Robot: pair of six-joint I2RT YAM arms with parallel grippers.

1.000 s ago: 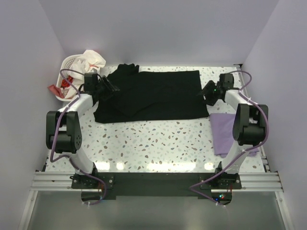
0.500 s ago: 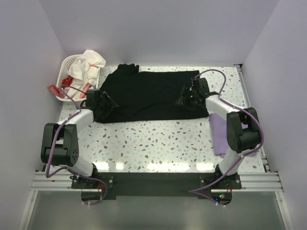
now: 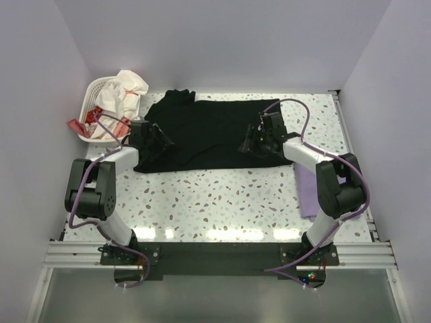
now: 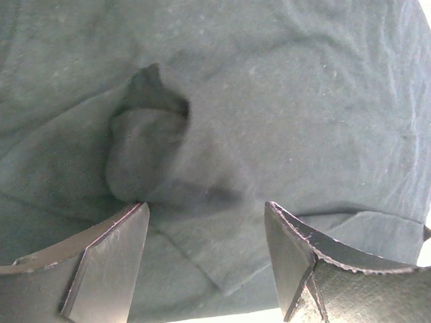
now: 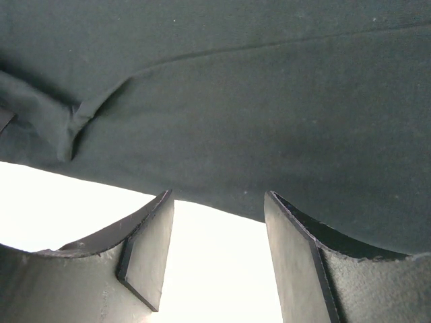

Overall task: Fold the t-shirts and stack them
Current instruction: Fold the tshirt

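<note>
Black tee (image 3: 209,134), long axis left-right

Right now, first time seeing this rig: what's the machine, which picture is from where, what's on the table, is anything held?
Two robot arms are bolted at the table's near edge. The wide picture comes from a fixed camera above and behind them; the two close-ups come from a camera on each wrist, looking past its own fingers. On the white speckled table lies a large plain black short-sleeved t-shirt, folded over lengthwise, and to the right a lavender-purple t-shirt folded into a rectangle. A white plastic laundry basket holding white and red cloth stands at the far left. The left gripper and right gripper both hang over the black shirt, jaws open. Nothing is held.
</note>
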